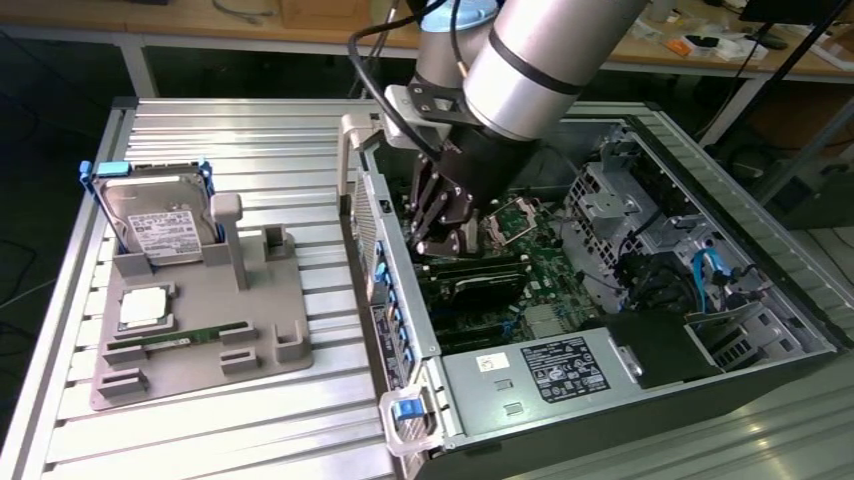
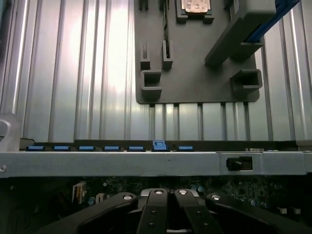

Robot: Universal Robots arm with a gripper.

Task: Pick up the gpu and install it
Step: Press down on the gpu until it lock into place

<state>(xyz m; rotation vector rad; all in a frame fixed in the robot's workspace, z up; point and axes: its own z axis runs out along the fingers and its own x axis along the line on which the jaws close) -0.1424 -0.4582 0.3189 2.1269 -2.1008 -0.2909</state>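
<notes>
The arm reaches down into the open computer case (image 1: 747, 300), which lies on its side on the ribbed metal desk (image 1: 267, 430). The gripper (image 1: 441, 240) sits low over the motherboard (image 1: 534, 250), its jaws drawn fully together; in the wrist view the black fingers (image 2: 156, 214) press side by side with no gap. Directly below them lies the gpu (image 1: 470, 283), a dark card with a black squarish cooler, standing on edge inside the case near the rear wall. Whether the jaws pinch its edge or merely touch it cannot be told.

Around the card the case is crowded: the rear wall with its row of blue slot clips (image 1: 387, 320) runs close on the exterior view's left, a silver drive cage (image 1: 627, 200) stands on the far side, and the power supply (image 1: 547, 365) with its white-and-black label lies nearer the camera. A blue cable (image 1: 705, 272) curls beside the drive bays.

Outside the case, on the exterior view's left, a grey holder tray (image 1: 200, 340) carries 1 silver hard drive (image 1: 154, 225) in a blue frame, standing upright, a processor chip (image 1: 144, 308) lying flat, and a narrow green memory stick (image 1: 180, 340) in its slot. The tray's other pockets sit well apart from the arm.
</notes>
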